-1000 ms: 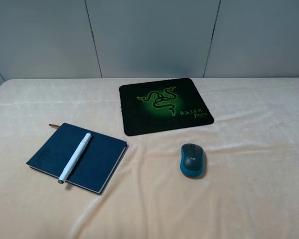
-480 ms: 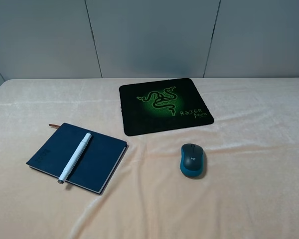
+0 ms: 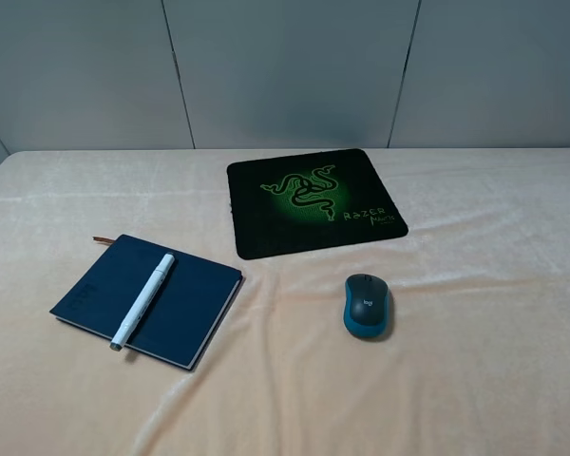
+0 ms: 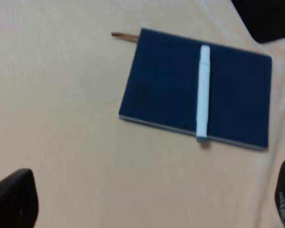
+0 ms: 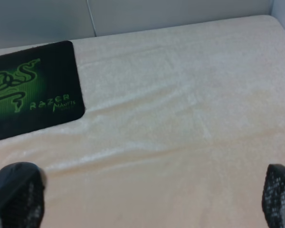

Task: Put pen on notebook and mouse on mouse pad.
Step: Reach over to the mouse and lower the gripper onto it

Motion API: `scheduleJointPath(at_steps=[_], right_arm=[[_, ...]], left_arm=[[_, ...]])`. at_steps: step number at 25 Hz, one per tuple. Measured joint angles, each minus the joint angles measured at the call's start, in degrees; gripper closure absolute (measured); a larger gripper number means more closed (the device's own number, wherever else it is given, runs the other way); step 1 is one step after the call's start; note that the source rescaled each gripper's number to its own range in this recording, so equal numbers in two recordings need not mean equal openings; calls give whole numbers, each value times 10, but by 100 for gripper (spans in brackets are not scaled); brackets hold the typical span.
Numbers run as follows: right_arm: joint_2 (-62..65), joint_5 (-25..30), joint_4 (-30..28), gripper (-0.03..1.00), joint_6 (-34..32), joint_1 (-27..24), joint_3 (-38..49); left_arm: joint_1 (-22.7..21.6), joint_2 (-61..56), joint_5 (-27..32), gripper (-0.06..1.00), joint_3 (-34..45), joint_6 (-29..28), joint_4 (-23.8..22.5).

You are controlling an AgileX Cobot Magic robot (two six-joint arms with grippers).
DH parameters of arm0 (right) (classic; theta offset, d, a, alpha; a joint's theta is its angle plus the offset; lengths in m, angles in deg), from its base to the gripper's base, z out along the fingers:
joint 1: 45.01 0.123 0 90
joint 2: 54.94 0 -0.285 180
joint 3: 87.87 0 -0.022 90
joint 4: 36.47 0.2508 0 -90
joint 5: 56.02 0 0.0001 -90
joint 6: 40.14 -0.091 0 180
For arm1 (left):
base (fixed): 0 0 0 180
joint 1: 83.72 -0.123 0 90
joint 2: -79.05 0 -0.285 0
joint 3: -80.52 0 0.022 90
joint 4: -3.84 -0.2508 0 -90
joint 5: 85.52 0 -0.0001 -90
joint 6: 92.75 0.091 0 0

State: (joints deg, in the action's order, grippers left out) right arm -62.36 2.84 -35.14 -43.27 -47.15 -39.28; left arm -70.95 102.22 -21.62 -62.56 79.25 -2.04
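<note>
While the white pen [image 3: 142, 301] lies along the navy notebook [image 3: 185, 304], out ahead of the left gripper [image 4: 149, 199], the mouse [image 3: 368, 306] sits on beige cloth [image 3: 456, 380] near the Razer mouse pad [image 3: 309, 201], not on it. That claw and the right gripper [image 5: 147, 197] both gape wide, empty.

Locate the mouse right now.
In the high view, the mouse sits on the cloth right of centre, just in front of the mouse pad near its right corner, not on it.

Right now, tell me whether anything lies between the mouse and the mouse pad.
Nothing visible does. The mouse sits in front of the mouse pad, apart from it, with only wrinkled cloth between them.
</note>
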Motion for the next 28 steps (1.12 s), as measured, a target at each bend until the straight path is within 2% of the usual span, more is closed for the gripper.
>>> scheduleJointPath(at_steps=[7,14,20,28], right_arm=[[0,0,0,-3,0,0,0],[0,0,0,-3,0,0,0],[0,0,0,-3,0,0,0],[0,0,0,-3,0,0,0]], left_arm=[[-40,-87,-61,-6,87,5,2],[-89,-154,-37,-6,115,80,24],[-117,-156,-35,-6,121,153,81],[-117,-156,-35,-6,121,162,87]])
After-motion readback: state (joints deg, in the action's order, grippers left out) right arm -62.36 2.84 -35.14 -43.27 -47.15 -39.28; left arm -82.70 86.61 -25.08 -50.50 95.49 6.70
